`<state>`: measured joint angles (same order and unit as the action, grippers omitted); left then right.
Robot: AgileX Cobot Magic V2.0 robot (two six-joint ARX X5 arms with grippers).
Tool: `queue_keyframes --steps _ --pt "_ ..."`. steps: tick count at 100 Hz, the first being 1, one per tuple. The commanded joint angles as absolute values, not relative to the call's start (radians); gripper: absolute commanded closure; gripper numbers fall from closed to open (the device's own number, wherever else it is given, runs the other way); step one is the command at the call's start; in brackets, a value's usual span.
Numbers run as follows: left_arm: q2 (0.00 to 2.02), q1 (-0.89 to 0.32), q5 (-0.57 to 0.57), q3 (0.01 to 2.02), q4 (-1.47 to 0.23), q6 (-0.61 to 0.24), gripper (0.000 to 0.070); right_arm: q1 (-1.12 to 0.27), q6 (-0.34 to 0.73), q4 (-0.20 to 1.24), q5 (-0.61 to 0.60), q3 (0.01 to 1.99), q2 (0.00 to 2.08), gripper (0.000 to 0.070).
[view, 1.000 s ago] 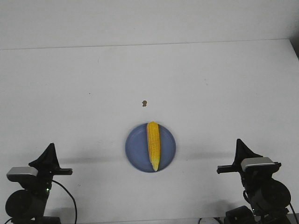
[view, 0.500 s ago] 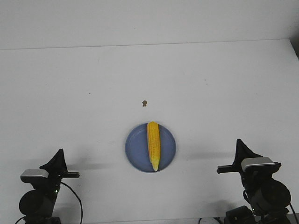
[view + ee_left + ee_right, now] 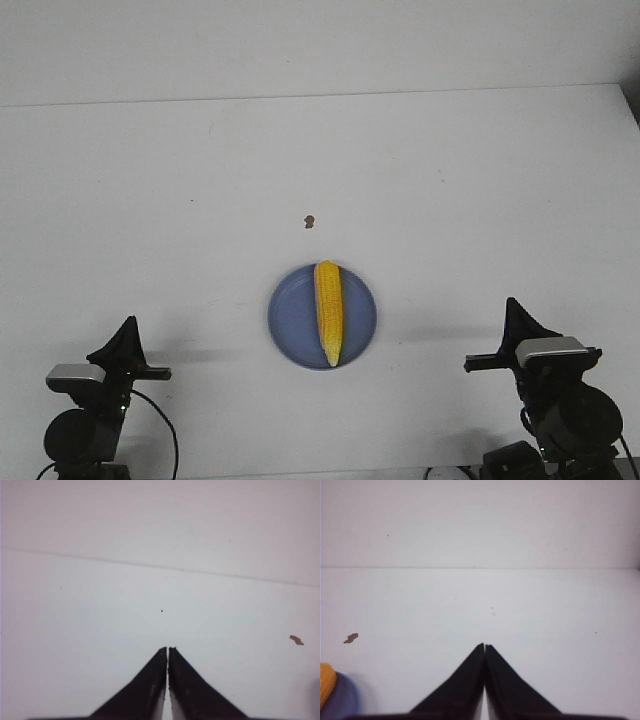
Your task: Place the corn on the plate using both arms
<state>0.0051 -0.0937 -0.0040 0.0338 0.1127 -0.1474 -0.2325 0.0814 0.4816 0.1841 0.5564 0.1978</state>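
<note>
Lying on the plate [image 3: 290, 320], the corn [image 3: 328, 310] is cropped in the right wrist view; both grippers closed.

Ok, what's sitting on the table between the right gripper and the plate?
Nothing: in the front view only bare white table lies between the right gripper and the plate.

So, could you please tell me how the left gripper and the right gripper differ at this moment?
The left gripper sits lower in the front view and farther from the plate; the right gripper sits higher and nearer it. The right wrist view catches the plate's edge and the corn; the left wrist view shows no corn, only a sliver of the plate's edge, table and a brown speck. Both have their jaws shut, empty and pulled back from the plate.
</note>
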Motion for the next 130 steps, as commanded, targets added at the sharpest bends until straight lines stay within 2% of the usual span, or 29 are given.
queue_keyframes --steps 1,93,106,119,130 --pt "0.003 -0.092 -0.004 0.014 0.114 -0.144 0.0685 -0.234 0.074 0.472 0.184 0.562 0.197 0.0697" --pt "0.003 -0.092 -0.004 0.014 0.106 -0.144 0.0686 -0.234 0.074 0.454 0.187 0.551 0.195 0.0697" --pt "0.003 -0.092 -0.004 0.014 0.106 -0.144 0.0686 -0.223 0.067 0.354 0.18 0.49 0.162 0.0697" --pt "0.003 -0.092 -0.004 0.014 0.106 -0.144 0.0686 -0.193 0.055 0.19 0.181 0.359 0.09 0.0697" --pt "0.003 -0.092 -0.004 0.014 0.106 -0.144 0.0685 -0.157 0.056 0.105 0.168 0.252 0.014 0.0697"
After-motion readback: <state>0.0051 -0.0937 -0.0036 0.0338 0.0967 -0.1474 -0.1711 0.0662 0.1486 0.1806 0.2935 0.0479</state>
